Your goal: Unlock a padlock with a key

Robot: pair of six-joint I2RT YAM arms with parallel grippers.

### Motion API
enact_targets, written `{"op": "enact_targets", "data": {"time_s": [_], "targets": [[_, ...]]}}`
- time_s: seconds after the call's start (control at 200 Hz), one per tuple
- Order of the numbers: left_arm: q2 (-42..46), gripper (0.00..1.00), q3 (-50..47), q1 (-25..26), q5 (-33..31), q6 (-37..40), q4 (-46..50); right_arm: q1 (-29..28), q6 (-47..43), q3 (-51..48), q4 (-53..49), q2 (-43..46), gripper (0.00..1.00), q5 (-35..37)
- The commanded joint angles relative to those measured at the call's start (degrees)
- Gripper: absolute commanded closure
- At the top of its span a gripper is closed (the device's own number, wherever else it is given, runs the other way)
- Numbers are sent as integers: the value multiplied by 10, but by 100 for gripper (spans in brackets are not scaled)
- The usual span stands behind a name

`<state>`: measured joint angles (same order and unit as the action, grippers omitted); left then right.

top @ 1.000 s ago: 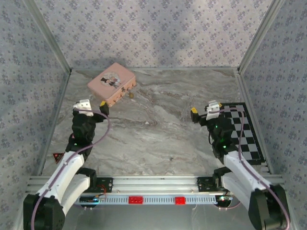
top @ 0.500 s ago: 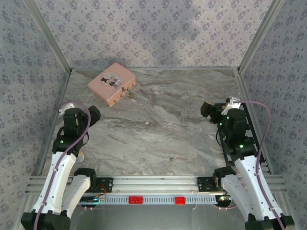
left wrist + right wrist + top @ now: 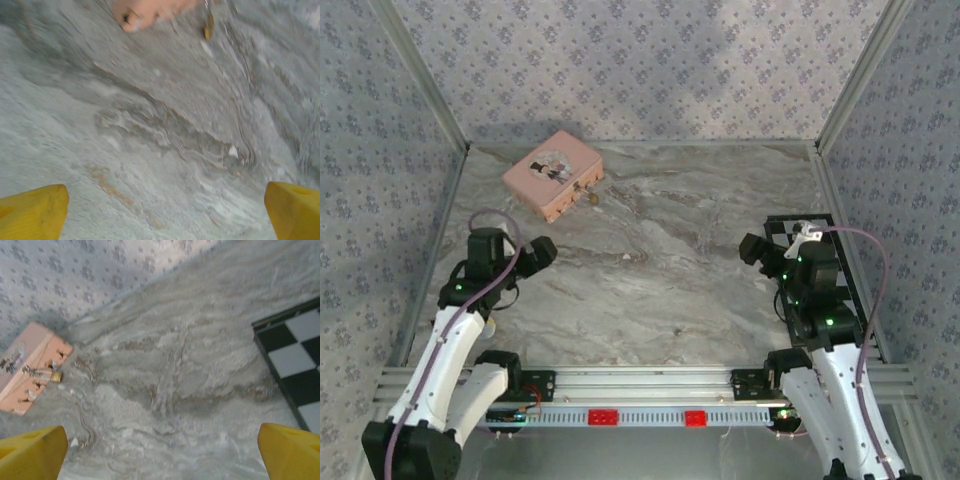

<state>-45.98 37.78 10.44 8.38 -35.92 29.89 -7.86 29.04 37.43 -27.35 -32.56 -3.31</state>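
Observation:
The tiny brass padlock hangs at the front edge of a pink picture-lidded box at the back left. It shows again as a brass padlock beside the pink box, and as a blurred padlock under the box corner. My left gripper hovers open over bare marble, short of the box, yellow fingertips wide apart. On the right, my right gripper is open too, its fingertips far apart. A pale speck lies mid-table; whether it is the key I cannot tell.
A black-and-white checkered mat lies along the right edge under the right arm, and the mat shows again from the right wrist. Patterned walls close the table on three sides. Open marble spreads between the two arms.
Both arms have swung and re-posed: the left gripper now sits lower and points right, the right gripper has pulled back toward the mat. Both stayed open; box and padlock have not moved.

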Motion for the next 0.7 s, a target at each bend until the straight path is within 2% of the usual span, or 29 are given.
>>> {"op": "enact_targets", "data": {"time_s": [0.0, 0.14, 0.385, 0.525, 0.695], "targets": [[-8, 0, -8, 62, -4, -1, -38, -30, 40, 10, -27, -22, 1, -16], [-35, 0, -28, 145, -36, -10, -76, -111, 78, 5, -37, -48, 1, 27], [-95, 0, -67, 256, -70, 19, -127, -297, 180, -13, -58, -111, 1, 116], [-115, 0, -92, 290, -85, 47, -158, -390, 254, -17, -85, -176, 3, 147], [-107, 0, -108, 297, -83, 90, -189, -473, 351, -21, -90, -249, 7, 148]]}}
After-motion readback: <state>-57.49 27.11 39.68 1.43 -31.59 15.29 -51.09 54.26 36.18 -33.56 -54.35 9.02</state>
